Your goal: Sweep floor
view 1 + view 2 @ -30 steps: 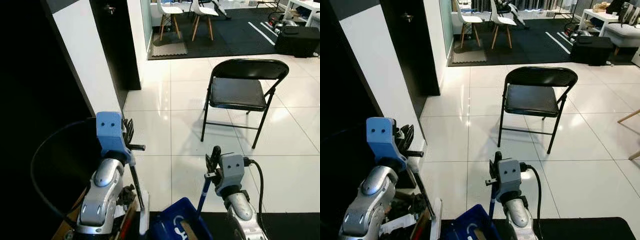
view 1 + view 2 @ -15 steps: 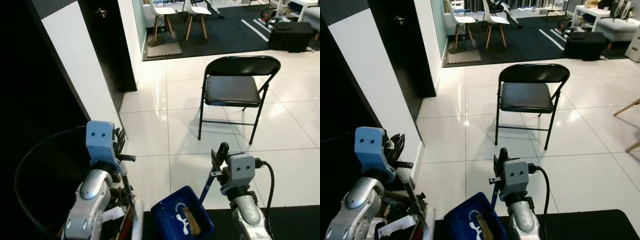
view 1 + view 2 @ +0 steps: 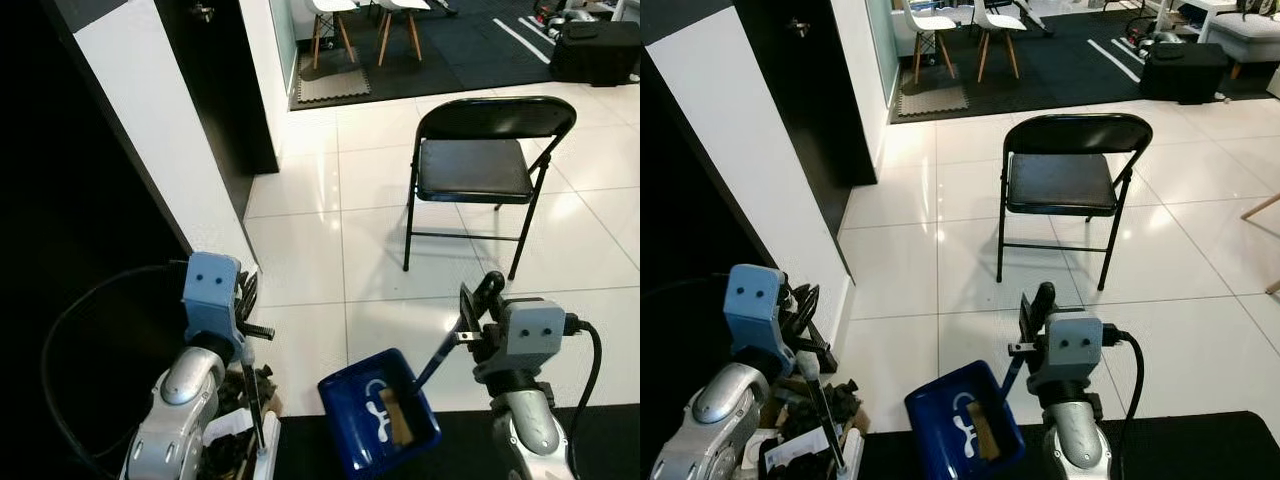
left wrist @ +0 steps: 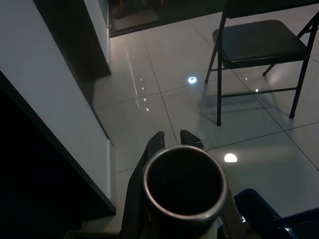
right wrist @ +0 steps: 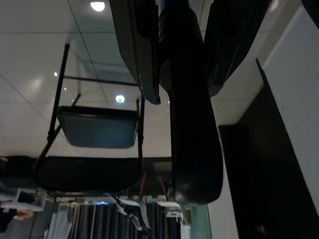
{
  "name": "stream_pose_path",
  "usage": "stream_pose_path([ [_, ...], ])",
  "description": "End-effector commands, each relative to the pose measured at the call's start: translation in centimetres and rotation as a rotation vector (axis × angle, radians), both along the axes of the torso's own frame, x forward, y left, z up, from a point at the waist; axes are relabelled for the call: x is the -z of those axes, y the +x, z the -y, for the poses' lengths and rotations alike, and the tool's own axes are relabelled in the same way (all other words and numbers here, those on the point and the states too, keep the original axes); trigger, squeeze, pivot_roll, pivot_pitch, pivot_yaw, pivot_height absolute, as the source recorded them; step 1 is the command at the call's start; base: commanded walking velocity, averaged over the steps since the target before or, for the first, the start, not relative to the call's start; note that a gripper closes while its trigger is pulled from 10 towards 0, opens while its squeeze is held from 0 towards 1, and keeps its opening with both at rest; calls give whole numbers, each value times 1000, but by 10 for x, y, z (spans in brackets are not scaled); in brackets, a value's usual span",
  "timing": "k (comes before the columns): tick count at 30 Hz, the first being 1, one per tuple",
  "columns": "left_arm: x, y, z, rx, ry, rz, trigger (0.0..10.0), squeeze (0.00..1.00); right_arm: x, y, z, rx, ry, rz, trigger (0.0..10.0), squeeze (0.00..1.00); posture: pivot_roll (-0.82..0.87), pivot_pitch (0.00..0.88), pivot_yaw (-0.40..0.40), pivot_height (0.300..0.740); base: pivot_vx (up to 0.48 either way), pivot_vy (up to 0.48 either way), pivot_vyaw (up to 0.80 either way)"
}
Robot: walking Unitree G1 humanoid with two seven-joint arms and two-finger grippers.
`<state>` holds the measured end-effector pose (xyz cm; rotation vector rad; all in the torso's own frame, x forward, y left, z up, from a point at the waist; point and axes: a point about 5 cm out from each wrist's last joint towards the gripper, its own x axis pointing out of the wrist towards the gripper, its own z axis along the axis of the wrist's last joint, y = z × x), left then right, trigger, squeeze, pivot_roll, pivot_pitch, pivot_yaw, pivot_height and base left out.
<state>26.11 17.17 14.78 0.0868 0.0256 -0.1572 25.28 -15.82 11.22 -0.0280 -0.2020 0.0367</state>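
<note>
**Kid:** What is the biggest thing here?

**Helper:** The white tile floor [image 3: 330, 250]. It looks shiny, and I can't spot any dirt on it, but small crumbs would be too tiny to see. Next comes the black folding chair [image 3: 487, 165], standing ahead of the robot and a bit to its right.

**Kid:** Has the sweeping started?

**Helper:** I don't think so. Both tools are up in the air, not on the tiles. So almost all the job looks left to do.

**Kid:** What is the robot holding?

**Helper:** The blue dustpan [image 3: 378, 425] hangs low in front of it, between the two arms. Something brown lies inside it. Its long handle [image 3: 440, 352] runs up to the right gripper [image 3: 478, 303], whose two black fingers squeeze it tight.

**Kid:** And the other one?

**Helper:** The left gripper [image 3: 243, 300] is near the white wall [image 3: 170, 150]. Its fingers are closed around the broom pole [image 4: 183, 185], which looks like a round tube end in the left wrist view. The pole goes down beside the arm.
</note>
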Motion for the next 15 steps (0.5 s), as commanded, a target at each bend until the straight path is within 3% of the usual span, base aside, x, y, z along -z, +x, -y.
stream_pose_path([
  [1, 1, -1, -4, -13, 37, -5, 10000, 0, -7, -1, -8, -16, 17, 21, 10000, 0, -12, 96, 121, 740, 0, 0, 0],
  [8, 2, -3, -5, -16, 38, -9, 10000, 0, -7, -1, -11, -36, 12, -6, 10000, 0, -9, 94, 113, 740, 0, 0, 0],
  [15, 4, -4, -5, -20, 42, -13, 10000, 0, -5, 0, -13, -48, -5, -24, 10000, 0, -7, 95, 111, 740, 0, 0, 754],
])
